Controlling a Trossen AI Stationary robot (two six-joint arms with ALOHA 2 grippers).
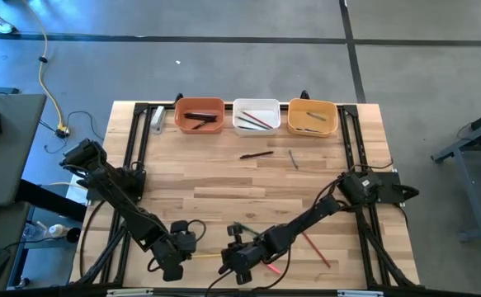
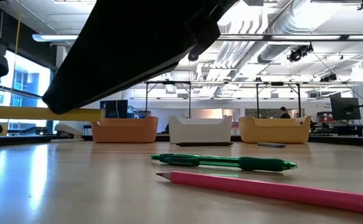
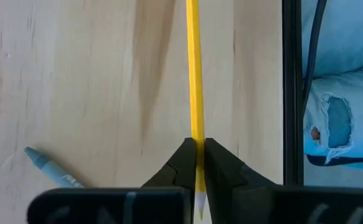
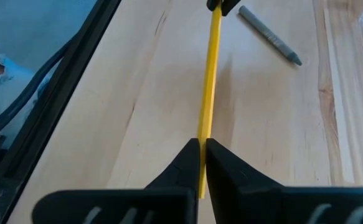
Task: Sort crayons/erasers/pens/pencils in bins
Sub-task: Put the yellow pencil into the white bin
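A yellow pencil [image 1: 207,256] is held level above the table near its near edge, between my two grippers; it also shows in the low view [image 2: 44,113]. My left gripper [image 1: 174,264] is shut on its sharpened end. My right gripper [image 1: 236,260] is shut on its other end. Three bins stand in a row at the far edge: orange [image 1: 199,115], white [image 1: 257,115] and yellow-orange [image 1: 312,117], each with a few sticks inside. A green pen [image 2: 225,163] and a pink pencil [image 2: 274,190] lie on the table near the grippers. My left gripper pinches the yellow pencil between its two fingers close to the sharpened tip [image 3: 197,149]. The pencil runs straight on ahead of the fingers, along them, lifted clear of the table. My right gripper pinches the pencil's other end [image 4: 202,146] between its two fingers. The pencil runs straight ahead of the fingers toward the left gripper's fingers [image 4: 221,5], clear of the table.
A black pen [image 1: 257,154] and a grey stick [image 1: 293,159] lie mid-table before the bins. A red pencil [image 1: 316,247] lies near the right arm. A grey-blue crayon [image 3: 50,168] lies beside the left gripper. A person's jeans [image 3: 337,118] show beyond the table's edge.
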